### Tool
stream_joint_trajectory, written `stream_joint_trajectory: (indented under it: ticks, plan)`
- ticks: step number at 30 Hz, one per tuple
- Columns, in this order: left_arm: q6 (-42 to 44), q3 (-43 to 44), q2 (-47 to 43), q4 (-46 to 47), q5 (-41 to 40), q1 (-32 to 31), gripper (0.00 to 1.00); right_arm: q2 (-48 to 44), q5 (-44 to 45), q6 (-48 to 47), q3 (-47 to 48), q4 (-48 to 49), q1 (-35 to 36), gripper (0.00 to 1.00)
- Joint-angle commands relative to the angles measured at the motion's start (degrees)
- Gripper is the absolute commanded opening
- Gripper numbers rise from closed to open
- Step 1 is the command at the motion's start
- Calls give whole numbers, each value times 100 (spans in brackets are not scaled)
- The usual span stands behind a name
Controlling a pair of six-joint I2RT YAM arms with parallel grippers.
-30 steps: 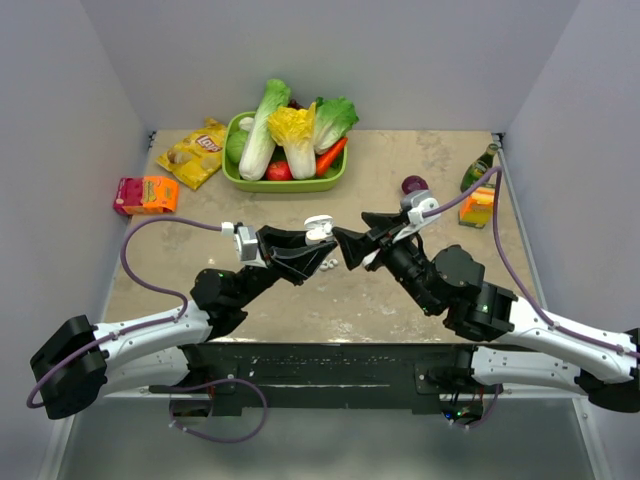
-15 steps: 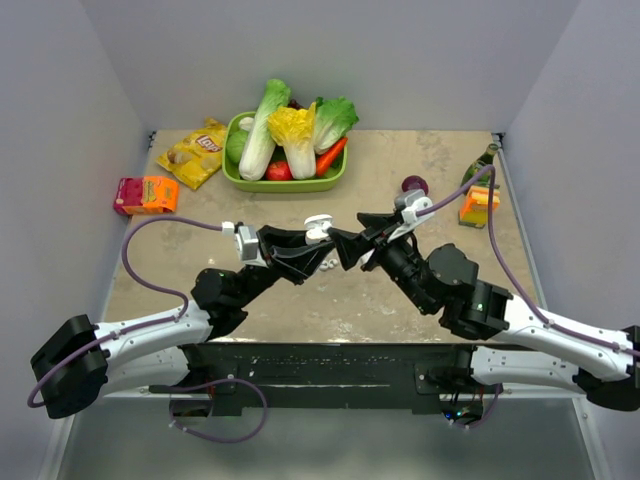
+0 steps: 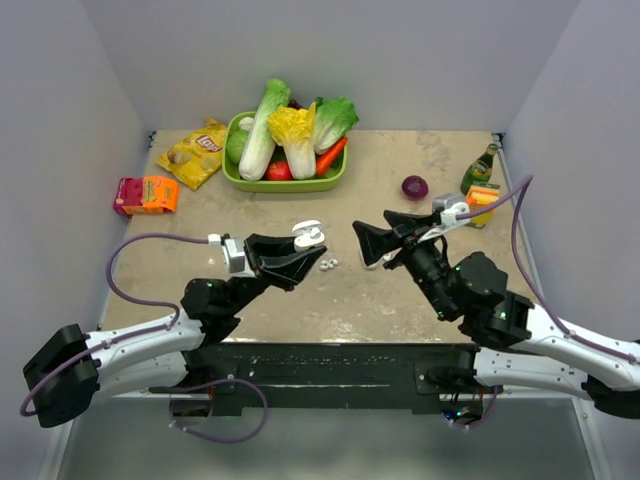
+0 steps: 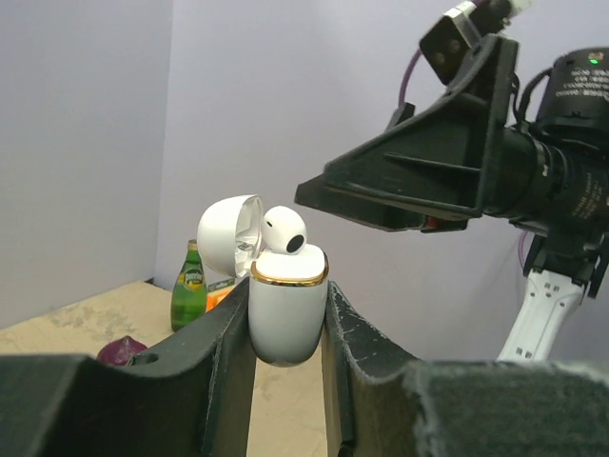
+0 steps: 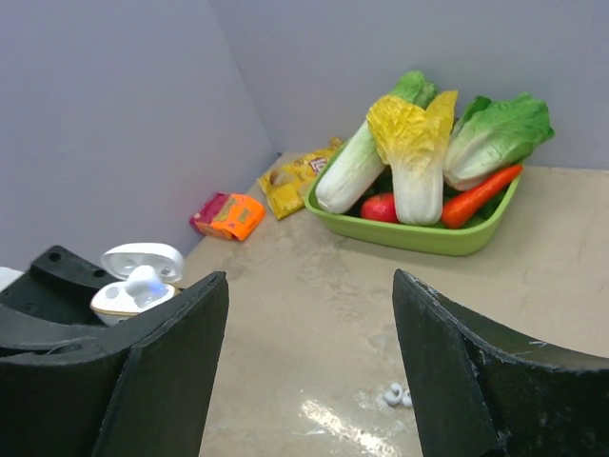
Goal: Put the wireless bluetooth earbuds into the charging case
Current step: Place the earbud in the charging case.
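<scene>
A: Left gripper (image 4: 283, 300)?
B: Pinched the case (image 4: 285, 328), raised off the table (image 3: 400, 300), lid (image 4: 228, 233) open. One earbud (image 4: 284, 230) sat in its top.
A: Right gripper (image 5: 309, 278)?
B: Spread, empty, apart from the case. Two white bits (image 3: 327, 264) lay on the table.

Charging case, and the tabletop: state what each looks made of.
Charging case: likely hard plastic, glossy white; smooth highlights, with a metallic-looking gold band at the rim. Tabletop: looks like polished stone or a stone-print laminate; mottled beige with glare patches, so which one is unclear.
</scene>
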Motion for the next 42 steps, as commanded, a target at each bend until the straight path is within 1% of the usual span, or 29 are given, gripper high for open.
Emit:
stream_joint_trajectory:
  ticks: [1,3,4,6,7,9,10,16,22,28,32,33,35,38,39,42]
  plan:
    - [428,-408,-84,1245,619,27,0,189,279,225,-59,-300,29,73]
    - [498,-654,-66,1573,848,27,0,206,489,286,-68,-309,29,73]
    - [516,-725,-66,1835,1163,36,0,224,594,313,-42,-605,29,73]
    - [551,-874,-31,2048,1533,45,0,259,999,444,11,-818,29,73]
    - [534,-927,-13,2318,1840,45,0,276,1139,497,20,-1019,29,73]
    - [455,-1120,48,2671,2097,54,0,259,1280,594,3,-1144,29,73]
    - [411,-1191,74,3029,2263,62,0,207,1272,629,-24,-1205,29,73]
    - [103,-1534,128,3876,2624,106,0,-40,1008,630,-270,-1319,20,73]
    - [-55,-1543,-83,3877,2932,115,0,-57,1298,858,-331,-1662,20,74]
    - [-178,-1499,-189,3877,3152,115,0,-172,868,832,-525,-1540,12,75]
    - [-283,-1446,-198,3877,3328,115,0,-172,1122,928,-639,-1575,20,75]
    - [-301,-1437,-206,3877,3433,115,0,-154,1158,972,-639,-1610,20,81]
    - [-397,-1411,-198,3877,3521,115,0,-119,1149,1042,-674,-1645,20,83]
    - [-442,-1420,-224,3877,3601,115,0,-171,808,1026,-727,-1584,20,83]
    - [-451,-1420,-233,3877,3618,115,0,-207,458,947,-779,-1375,20,83]
    - [-477,-1385,-224,3877,3645,115,0,-461,104,806,-955,-1118,20,83]
